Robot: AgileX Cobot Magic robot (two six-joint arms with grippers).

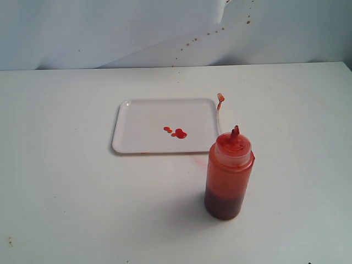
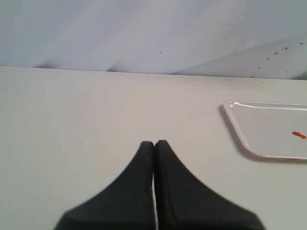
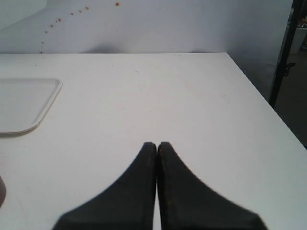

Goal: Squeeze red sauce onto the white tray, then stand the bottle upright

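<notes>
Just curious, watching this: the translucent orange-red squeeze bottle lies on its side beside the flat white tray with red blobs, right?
Not quite. The exterior view shows the translucent orange-red squeeze bottle standing upright beside the flat white rectangular tray, which does hold small glossy red sauce blobs.

One white table (image 1: 66,192), flat and matte, backed by a pale wall. Resting directly on it: one white tray (image 1: 137,113), rectangular and low-rimmed, lying flat near the middle; one bottle (image 1: 229,176), translucent orange-red, standing upright near the tray's front right corner, its base off the tray; one faint pinkish smear (image 1: 199,161) between them.
</notes>
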